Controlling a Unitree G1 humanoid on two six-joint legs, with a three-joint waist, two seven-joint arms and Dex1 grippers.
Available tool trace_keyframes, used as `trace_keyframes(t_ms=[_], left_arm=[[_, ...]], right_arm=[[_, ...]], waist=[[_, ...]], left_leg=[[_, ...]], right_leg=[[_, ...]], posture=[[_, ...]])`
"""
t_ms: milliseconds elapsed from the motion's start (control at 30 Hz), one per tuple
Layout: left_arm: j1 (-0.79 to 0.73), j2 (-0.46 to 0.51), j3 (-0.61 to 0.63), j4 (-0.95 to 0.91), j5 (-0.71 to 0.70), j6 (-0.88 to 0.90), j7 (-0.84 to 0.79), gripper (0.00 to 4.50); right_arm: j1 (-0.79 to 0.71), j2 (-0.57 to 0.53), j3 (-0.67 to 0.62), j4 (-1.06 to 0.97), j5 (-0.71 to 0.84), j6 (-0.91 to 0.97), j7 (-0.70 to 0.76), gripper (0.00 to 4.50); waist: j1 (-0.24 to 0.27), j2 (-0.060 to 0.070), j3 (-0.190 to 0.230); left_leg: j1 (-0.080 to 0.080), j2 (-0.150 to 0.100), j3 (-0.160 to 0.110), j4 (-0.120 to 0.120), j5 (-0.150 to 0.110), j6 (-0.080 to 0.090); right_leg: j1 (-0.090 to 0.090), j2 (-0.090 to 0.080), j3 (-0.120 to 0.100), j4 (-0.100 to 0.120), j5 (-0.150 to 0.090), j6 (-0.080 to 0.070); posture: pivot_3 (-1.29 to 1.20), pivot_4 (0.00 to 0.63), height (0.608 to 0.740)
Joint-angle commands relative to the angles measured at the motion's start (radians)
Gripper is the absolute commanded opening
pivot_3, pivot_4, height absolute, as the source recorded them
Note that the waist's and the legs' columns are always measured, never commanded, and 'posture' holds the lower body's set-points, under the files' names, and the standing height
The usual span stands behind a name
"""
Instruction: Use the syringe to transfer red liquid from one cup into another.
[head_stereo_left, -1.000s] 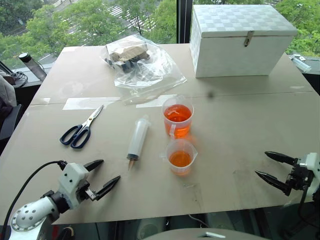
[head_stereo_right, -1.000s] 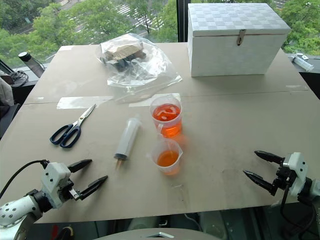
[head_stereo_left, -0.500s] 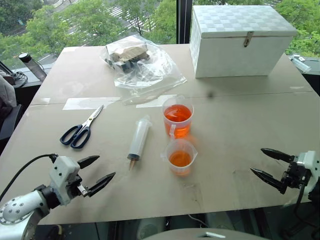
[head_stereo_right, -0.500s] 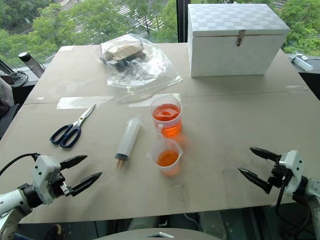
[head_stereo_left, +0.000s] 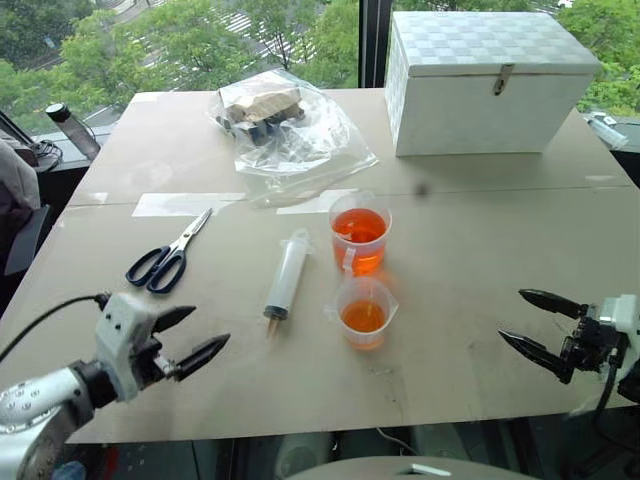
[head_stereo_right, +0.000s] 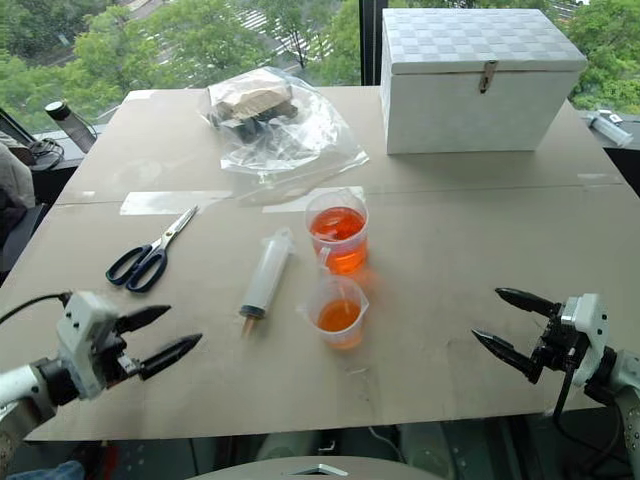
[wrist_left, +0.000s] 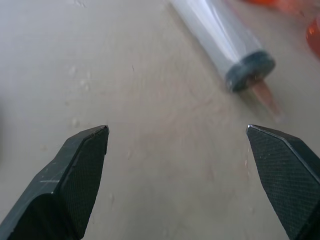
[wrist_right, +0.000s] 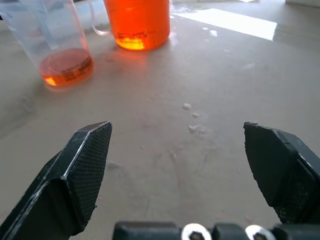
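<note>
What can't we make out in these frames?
- Syringe scale and whether it holds liquid: too small in eye views; barrel blurred, plunger end cut off in left wrist view.
- Contents of plastic bag: crumpled film obscures them.
- Taller cup rim: cut off in right wrist view.

No readable text anywhere. Taller handled cup (wrist_right: 135, 22) and shorter cup (wrist_right: 60, 50), mid-desk, carry dark printed scale markings, too blurred to read. No brands, no signs.

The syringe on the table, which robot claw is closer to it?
Left. The left claw hangs open just short of the syringe, near its orange tip. The right claw is open too, far off past both cups.
</note>
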Motion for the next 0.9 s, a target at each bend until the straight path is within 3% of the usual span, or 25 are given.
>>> trace_keyframes(t_ms=[33, 133, 233, 400, 500, 600, 767, 900], left_arm=[[-0.123, 0.044, 0.027, -0.144, -0.217, 0.236, 0.177, 4.50], [-0.287, 0.098, 0.005, -0.143, -0.396, 0.413, 0.332, 4.50], [-0.464, 0.190, -0.094, -0.099, -0.455, 0.606, 0.452, 4.50], [-0.781, 0.114, -0.180, 0.054, -0.590, 0.890, 0.810, 4.50], [-0.876, 0.053, -0.192, 0.086, -0.620, 1.040, 0.968, 4.50], [-0.899, 0.053, -0.227, 0.091, -0.794, 1.024, 1.114, 4.50], [-0.928, 0.226, -0.463, 0.109, -1.203, 0.758, 1.496, 4.50], [-0.961, 0.268, -0.621, 0.101, -1.298, 0.607, 1.646, 4.50]], right_arm=[[-0.032, -0.051, -0.043, -0.151, 0.099, 0.077, -0.016, 4.48], [-0.104, -0.100, -0.042, -0.260, 0.198, 0.175, -0.064, 4.48], [-0.200, -0.153, -0.027, -0.339, 0.277, 0.261, -0.105, 4.48], [-0.383, -0.260, -0.004, -0.402, 0.457, 0.439, -0.197, 4.48], [-0.488, -0.320, 0.014, -0.420, 0.545, 0.526, -0.263, 4.48], [-0.562, -0.334, 0.024, -0.419, 0.646, 0.580, -0.313, 4.48], [-0.590, -0.320, 0.055, -0.400, 0.606, 0.594, -0.311, 4.48], [-0.615, -0.319, 0.072, -0.391, 0.617, 0.616, -0.312, 4.48]], waist=[[-0.002, 0.000, 0.000], [-0.008, 0.000, 0.000], [-0.009, -0.001, 0.000], [-0.003, -0.005, 0.003], [-0.003, -0.008, 0.002], [-0.006, -0.012, 0.003], [-0.002, -0.013, 0.003], [-0.002, -0.013, 0.003]], left_leg=[[0.000, 0.000, 0.000, 0.000, 0.000, 0.000], [0.000, 0.000, 0.000, 0.000, 0.000, 0.000], [0.000, 0.000, -0.001, 0.001, 0.000, 0.000], [-0.001, 0.000, -0.001, 0.001, 0.003, -0.004], [-0.002, 0.000, -0.001, 0.002, 0.003, -0.005], [-0.003, -0.001, -0.001, 0.002, 0.003, -0.005], [-0.003, 0.000, -0.002, 0.002, 0.004, -0.006], [-0.003, -0.001, -0.001, 0.002, 0.004, -0.006]], right_leg=[[0.001, 0.000, 0.000, 0.000, 0.000, 0.000], [0.001, 0.001, 0.000, 0.000, 0.000, 0.000], [0.000, 0.002, -0.001, 0.002, 0.000, 0.001], [0.000, 0.003, -0.001, 0.002, 0.000, 0.001], [0.000, 0.003, -0.001, 0.001, 0.000, 0.001], [-0.001, 0.003, -0.001, 0.000, 0.000, 0.002], [-0.001, 0.002, -0.001, 0.000, 0.000, 0.002], [0.000, 0.001, -0.001, 0.000, 0.000, 0.002]], posture=[[0.00, 0.150, 0.740], [0.00, 0.150, 0.740], [0.00, 0.150, 0.740], [0.00, 0.150, 0.740], [0.00, 0.150, 0.740], [0.00, 0.150, 0.740], [0.00, 0.150, 0.740], [0.00, 0.150, 0.740]])
